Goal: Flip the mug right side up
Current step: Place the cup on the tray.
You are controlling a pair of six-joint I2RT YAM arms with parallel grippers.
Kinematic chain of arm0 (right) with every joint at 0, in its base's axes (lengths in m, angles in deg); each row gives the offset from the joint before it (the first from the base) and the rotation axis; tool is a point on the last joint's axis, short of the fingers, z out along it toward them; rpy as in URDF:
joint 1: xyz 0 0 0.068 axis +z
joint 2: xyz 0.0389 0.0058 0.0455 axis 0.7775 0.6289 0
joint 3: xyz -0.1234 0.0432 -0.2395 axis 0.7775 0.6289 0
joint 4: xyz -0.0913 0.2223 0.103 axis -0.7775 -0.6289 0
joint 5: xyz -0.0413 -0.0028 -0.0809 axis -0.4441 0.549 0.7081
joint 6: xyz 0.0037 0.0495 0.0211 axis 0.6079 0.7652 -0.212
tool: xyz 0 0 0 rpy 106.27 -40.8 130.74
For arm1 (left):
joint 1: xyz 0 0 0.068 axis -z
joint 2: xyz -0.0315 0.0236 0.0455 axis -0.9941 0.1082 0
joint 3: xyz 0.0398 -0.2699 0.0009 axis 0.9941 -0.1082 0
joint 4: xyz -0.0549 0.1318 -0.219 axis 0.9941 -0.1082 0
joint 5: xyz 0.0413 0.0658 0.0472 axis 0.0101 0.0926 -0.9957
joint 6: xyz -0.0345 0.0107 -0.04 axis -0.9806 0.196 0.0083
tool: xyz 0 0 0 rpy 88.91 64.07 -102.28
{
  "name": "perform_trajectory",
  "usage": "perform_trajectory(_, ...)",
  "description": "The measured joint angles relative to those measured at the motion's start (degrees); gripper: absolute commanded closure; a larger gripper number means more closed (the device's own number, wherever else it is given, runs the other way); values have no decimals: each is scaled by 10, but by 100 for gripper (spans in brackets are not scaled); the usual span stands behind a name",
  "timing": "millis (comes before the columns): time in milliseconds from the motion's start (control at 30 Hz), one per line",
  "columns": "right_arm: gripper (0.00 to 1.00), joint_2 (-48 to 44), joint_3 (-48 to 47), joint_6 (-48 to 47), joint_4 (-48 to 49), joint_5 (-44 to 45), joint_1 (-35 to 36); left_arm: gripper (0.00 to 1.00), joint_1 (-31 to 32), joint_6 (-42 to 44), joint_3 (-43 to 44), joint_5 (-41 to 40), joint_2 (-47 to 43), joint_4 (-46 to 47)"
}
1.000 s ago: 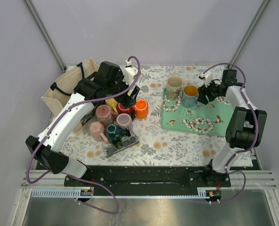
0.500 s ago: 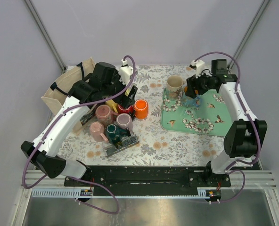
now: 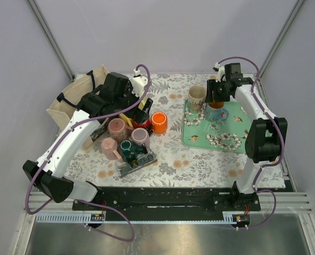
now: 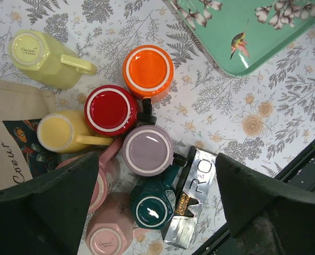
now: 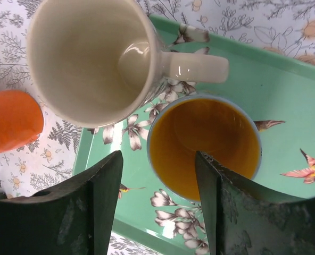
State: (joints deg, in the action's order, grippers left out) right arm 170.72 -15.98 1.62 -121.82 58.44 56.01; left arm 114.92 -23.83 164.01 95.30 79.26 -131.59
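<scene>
A mug with an orange inside (image 5: 205,141) (image 3: 217,110) stands mouth-up on the green tray (image 3: 229,139), next to an upright cream mug (image 5: 88,58) (image 3: 196,95). My right gripper (image 5: 157,156) (image 3: 217,95) hovers open just above it, holding nothing. On the left sits a cluster of mugs, bottoms up: orange (image 4: 148,70), red (image 4: 110,109), mauve (image 4: 147,150), teal (image 4: 151,210) and pink (image 4: 105,239). My left gripper (image 4: 157,159) (image 3: 141,109) hangs wide open over that cluster, touching none.
A pale green mug (image 4: 43,58) and a yellow mug (image 4: 61,132) lie on their sides. A silver foil packet (image 4: 195,202) lies by the teal mug. A beige cloth bag (image 3: 72,101) stands at the far left. The tablecloth is floral.
My right gripper swung from the right of the orange-inside mug to above it. My left gripper's fingers spread wider and the arm shifted slightly.
</scene>
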Motion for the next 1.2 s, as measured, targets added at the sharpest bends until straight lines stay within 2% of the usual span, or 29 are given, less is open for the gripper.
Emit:
perform_trajectory(133,38,19,0,8,2,4,1,6,-8,0,0,0,-2,1)
perform_trajectory(333,51,31,-3,-1,2,5,8,6,-13,-3,0,0,-2,1)
perform_trajectory(500,69,46,-5,-32,-1,5,14,7,-15,-5,0,0,-2,1)
perform_trajectory(633,94,49,-6,-77,-15,-7,15,6,-15,-5,0,1,-2,1)
perform_trajectory(733,99,49,-24,-137,-45,-5,15,7,-15,-5,0,2,-2,1)
perform_trajectory(900,100,49,-55,-283,-126,-57,9,7,-15,-9,0,4,-2,1)
perform_trajectory(1067,98,49,-60,-495,-227,-98,6,7,-15,-9,0,12,-2,2)
perform_trajectory(1133,88,44,-52,-570,-243,-99,5,7,-15,-10,0,14,-2,3)
perform_trajectory(1200,67,37,-41,-630,-256,-97,2,8,-15,-10,0,14,-2,3)
